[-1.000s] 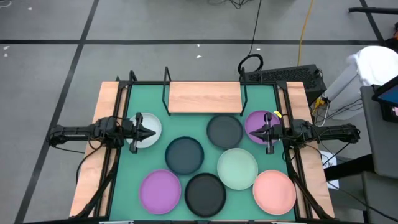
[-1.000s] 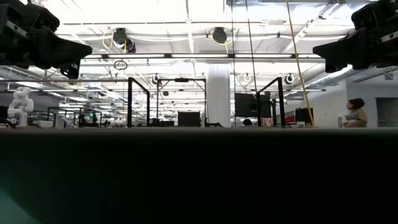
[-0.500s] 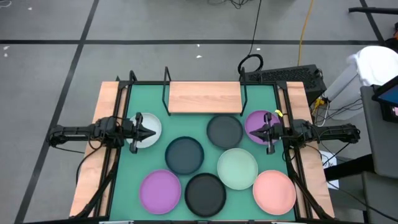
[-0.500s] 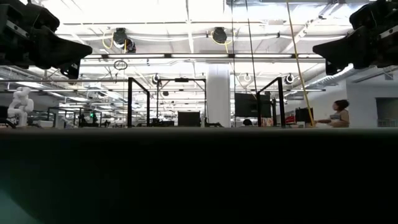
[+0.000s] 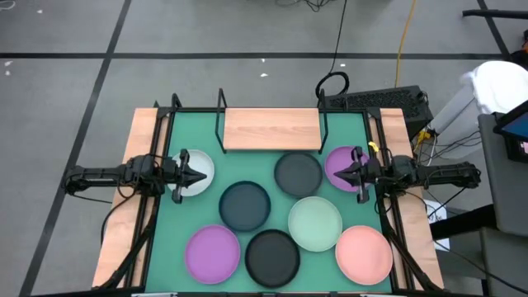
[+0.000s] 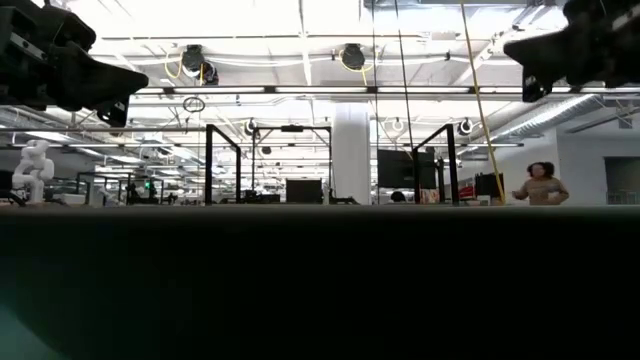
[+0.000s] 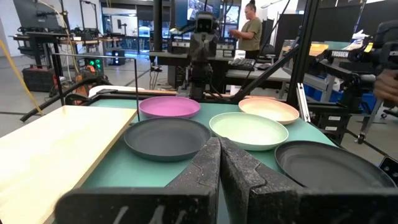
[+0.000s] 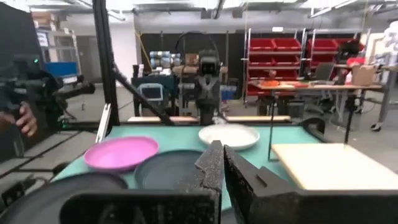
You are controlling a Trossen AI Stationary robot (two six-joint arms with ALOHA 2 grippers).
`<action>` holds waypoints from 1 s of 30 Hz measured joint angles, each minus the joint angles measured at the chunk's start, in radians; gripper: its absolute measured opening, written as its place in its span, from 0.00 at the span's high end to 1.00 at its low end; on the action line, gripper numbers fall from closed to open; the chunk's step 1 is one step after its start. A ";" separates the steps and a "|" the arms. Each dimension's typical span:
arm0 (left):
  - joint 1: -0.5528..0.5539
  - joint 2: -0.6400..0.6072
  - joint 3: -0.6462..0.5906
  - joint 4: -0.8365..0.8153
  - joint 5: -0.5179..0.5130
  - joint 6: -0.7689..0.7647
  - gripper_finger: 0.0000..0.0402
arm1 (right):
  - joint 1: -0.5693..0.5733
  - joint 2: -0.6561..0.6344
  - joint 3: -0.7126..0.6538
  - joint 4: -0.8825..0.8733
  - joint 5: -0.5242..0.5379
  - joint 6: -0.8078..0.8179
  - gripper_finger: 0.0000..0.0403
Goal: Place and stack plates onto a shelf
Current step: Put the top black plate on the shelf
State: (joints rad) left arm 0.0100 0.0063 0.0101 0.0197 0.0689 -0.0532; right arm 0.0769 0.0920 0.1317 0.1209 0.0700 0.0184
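Crosswise, shelf [image 5: 271,129] long axis left-right.

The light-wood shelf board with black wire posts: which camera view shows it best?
The high view: the whole light-wood shelf board and its posts show from above, bare of plates. Each wrist view catches a large part of the board. The low view shows only black posts, not the board.

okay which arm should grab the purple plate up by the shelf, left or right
Right, probably. The right gripper hangs over that purple plate, fingers shut, beside the shelf. The left gripper sits across the table over the white plate.
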 joint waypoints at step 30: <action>0.000 0.000 0.000 0.000 0.000 0.000 0.97 | 0.005 0.698 0.794 -0.456 0.032 0.132 1.00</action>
State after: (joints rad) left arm 0.0101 0.0063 0.0101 0.0198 0.0689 -0.0532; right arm 0.0814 0.7897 0.9260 -0.3356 0.1024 0.1509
